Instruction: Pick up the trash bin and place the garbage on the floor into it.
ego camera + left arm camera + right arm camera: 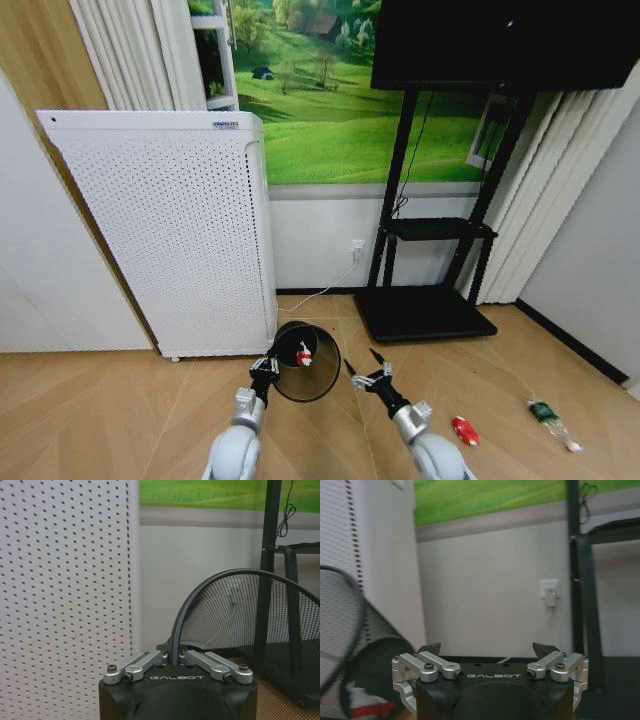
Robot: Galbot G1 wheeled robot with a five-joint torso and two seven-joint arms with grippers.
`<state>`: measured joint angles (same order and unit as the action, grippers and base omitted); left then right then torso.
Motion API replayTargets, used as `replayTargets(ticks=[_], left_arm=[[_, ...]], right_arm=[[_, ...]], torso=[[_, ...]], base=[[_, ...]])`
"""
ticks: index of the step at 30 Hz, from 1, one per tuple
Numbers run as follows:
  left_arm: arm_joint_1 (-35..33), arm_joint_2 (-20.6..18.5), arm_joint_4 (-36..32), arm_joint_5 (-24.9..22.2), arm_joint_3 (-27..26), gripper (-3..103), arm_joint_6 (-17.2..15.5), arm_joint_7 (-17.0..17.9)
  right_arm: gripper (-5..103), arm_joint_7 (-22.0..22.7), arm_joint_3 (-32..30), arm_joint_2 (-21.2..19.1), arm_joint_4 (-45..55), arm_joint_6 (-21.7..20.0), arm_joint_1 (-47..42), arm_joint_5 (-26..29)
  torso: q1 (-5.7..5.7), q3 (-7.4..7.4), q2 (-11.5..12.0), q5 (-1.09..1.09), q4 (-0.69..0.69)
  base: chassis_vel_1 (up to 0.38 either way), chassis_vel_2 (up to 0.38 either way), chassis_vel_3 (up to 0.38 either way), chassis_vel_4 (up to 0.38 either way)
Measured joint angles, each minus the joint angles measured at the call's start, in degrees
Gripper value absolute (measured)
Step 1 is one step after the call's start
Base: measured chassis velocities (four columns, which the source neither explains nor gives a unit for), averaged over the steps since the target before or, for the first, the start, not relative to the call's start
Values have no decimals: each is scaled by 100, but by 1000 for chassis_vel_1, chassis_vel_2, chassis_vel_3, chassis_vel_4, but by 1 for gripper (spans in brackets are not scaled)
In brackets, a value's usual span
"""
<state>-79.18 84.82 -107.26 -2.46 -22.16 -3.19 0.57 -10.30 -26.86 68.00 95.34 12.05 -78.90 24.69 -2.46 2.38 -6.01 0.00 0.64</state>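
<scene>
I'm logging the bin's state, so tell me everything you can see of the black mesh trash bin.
The trash bin is round, black wire mesh with a solid rim, tapering toward its base. It is tilted, mouth toward the head camera. The left gripper is shut on its rim, beside the white perforated appliance. A red-and-white wrapper lies inside.

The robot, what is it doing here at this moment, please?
The left gripper is shut on the rim of the trash bin and holds it tilted, with a red-and-white wrapper already inside. The right gripper is open and holds nothing. A red packet and a clear bottle lie on the floor.
</scene>
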Motion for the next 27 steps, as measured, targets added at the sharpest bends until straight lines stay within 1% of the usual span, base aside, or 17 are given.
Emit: replayTargets(ticks=[2,5,7,8,10,14,18,22,27], left_arm=[[-80,-46,-97,2,-161,3,32,0],[-128,-69,-143,2,-256,3,42,3],[-247,-112,-220,12,-477,3,98,9],[-247,-112,-220,12,-477,3,98,9],[-359,-136,-315,47,-684,3,168,18],[-486,-137,-469,46,-869,3,190,43],[-621,-131,-637,34,-1003,3,199,59],[-697,-130,-716,16,-1061,3,224,63],[-701,-111,-717,23,-1059,3,235,66]], right_arm=[[100,170,-202,9,-71,-91,-53,78],[100,274,-290,17,-108,-124,-87,125],[100,493,-469,36,-95,-321,-189,321],[100,493,-469,36,-95,-321,-189,321],[100,560,-616,98,-62,-490,-261,388],[100,557,-715,192,-111,-513,-293,326],[100,375,-784,279,-175,-413,-333,173],[100,292,-806,349,-264,-381,-364,136],[100,289,-806,365,-375,-374,-350,114]], torso=[[0,0,0,0,0],[0,0,0,0,0],[0,0,0,0,0],[0,0,0,0,0],[0,0,0,-1,0],[0,0,0,0,-1],[0,0,0,0,-1],[0,0,0,0,0],[0,0,0,0,0]], base=[[0,0,0,0],[0,0,0,0],[0,0,0,0],[0,0,0,0],[0,0,0,0],[0,0,0,0],[0,0,0,0],[0,0,0,0],[0,0,0,0]])
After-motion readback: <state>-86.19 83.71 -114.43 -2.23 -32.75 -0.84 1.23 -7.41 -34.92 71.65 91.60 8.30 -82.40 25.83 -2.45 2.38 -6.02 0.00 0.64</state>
